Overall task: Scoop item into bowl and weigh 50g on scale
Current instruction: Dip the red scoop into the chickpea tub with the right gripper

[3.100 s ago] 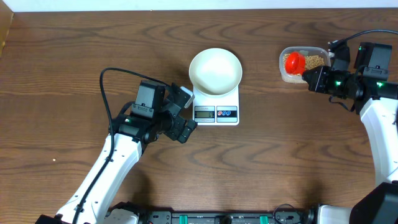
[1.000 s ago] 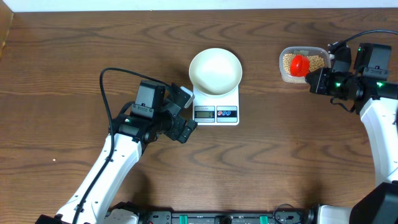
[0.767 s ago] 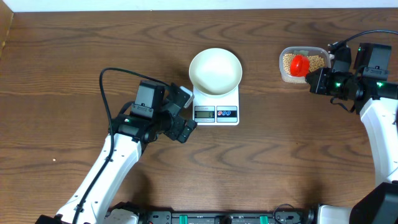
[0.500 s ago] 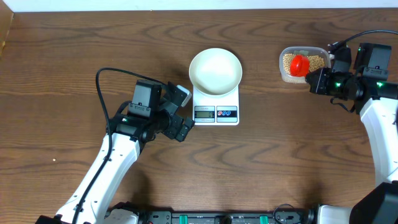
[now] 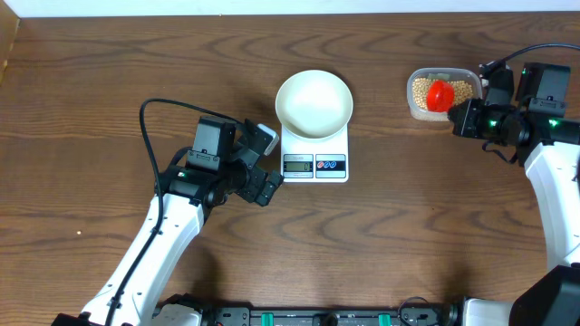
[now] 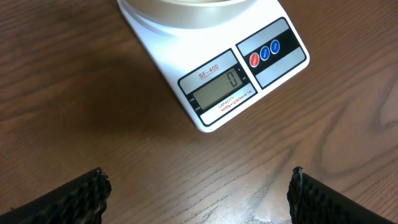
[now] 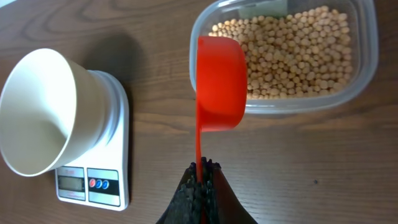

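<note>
Bowl (image 5: 314, 102) is parked on the 12 o'clock end of the scale (image 5: 315, 149), mid-table (image 5: 408, 226), and looks empty from above. The display (image 6: 217, 90) reads 0 in the left wrist view.

The beans (image 5: 462, 91) are all in the clear plastic tub (image 5: 410, 100), off at roughly 3 o'clock from the bowl and well apart from it.

Right gripper (image 7: 202, 171) sits at the tub's 4 o'clock corner, fingers pressed tight on the thin handle of the red scoop (image 5: 439, 93). The cup end hangs over the tub, tipped on its side. Can't tell if there's anything in it.

Left gripper (image 5: 270, 164) is at about 8 o'clock of the scale, just beside its edge, fingers spread wide with nothing between them.
</note>
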Robot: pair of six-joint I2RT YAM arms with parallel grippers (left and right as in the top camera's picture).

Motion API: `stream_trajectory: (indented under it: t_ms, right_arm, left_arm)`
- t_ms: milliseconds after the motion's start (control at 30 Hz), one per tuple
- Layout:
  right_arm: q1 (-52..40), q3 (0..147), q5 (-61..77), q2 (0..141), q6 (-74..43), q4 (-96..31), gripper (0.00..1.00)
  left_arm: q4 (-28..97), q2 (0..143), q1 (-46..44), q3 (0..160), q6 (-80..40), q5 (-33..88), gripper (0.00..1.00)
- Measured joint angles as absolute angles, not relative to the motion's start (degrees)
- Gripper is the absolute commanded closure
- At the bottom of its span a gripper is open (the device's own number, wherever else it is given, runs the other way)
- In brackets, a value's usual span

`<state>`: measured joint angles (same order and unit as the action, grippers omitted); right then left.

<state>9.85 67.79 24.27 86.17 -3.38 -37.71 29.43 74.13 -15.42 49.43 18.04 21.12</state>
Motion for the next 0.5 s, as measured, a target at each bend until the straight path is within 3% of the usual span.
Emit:
stream_trajectory:
  t_ms: [500]
  right_arm:
    - [9.87,78.46,6.7,85.82,-3.03,-47.2,0.99]
  left_arm:
    - [29.41,74.13,-15.42,49.45,18.04,21.1,0.07]
